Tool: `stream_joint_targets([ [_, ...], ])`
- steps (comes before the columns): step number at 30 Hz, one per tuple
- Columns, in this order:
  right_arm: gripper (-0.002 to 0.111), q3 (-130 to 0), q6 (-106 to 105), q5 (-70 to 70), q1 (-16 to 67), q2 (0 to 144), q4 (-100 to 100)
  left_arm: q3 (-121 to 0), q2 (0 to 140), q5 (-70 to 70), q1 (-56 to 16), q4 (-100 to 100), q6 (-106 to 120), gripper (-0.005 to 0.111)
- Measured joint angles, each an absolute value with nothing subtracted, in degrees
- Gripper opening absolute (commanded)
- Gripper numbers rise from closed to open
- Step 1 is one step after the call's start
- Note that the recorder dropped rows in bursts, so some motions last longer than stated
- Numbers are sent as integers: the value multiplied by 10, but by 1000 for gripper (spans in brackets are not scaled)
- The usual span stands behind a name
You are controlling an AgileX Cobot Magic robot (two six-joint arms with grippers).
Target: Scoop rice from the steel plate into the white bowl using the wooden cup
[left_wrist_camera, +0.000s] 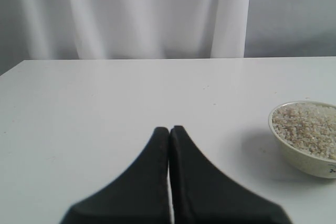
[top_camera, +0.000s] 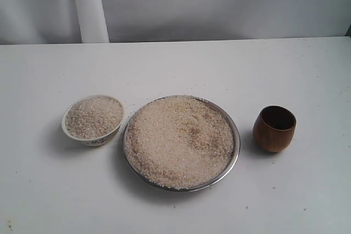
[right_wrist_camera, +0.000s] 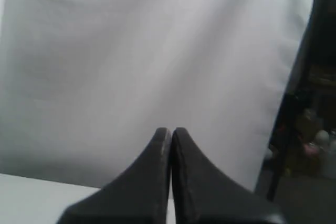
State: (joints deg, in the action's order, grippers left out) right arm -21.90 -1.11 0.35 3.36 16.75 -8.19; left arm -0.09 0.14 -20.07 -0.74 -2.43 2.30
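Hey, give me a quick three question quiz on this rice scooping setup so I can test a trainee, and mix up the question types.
1. True or false: the wooden cup stands upright, apart from the steel plate.
2. Which containers show rice? A: steel plate only. B: steel plate and white bowl. C: all three.
3. Fill in: the left pincer and right pincer are both ____, holding nothing.
Key: 1 true; 2 B; 3 shut.
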Motion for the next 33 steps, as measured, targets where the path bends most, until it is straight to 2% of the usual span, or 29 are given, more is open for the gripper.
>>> stream_joint_targets([
  [4,0,-195,-11,53,-25,116,-64,-1,1,-201,-7,-24,23,0],
  [14,0,-10,-11,26,-30,30,-22,-1,1,-201,-7,-24,23,0],
  [22,0,-2,-11,58,-30,3,-19,-1,1,-201,-7,-24,23,0],
  [33,0,-2,-11,178,-30,3,-18,-1,1,-201,-7,-24,23,0],
])
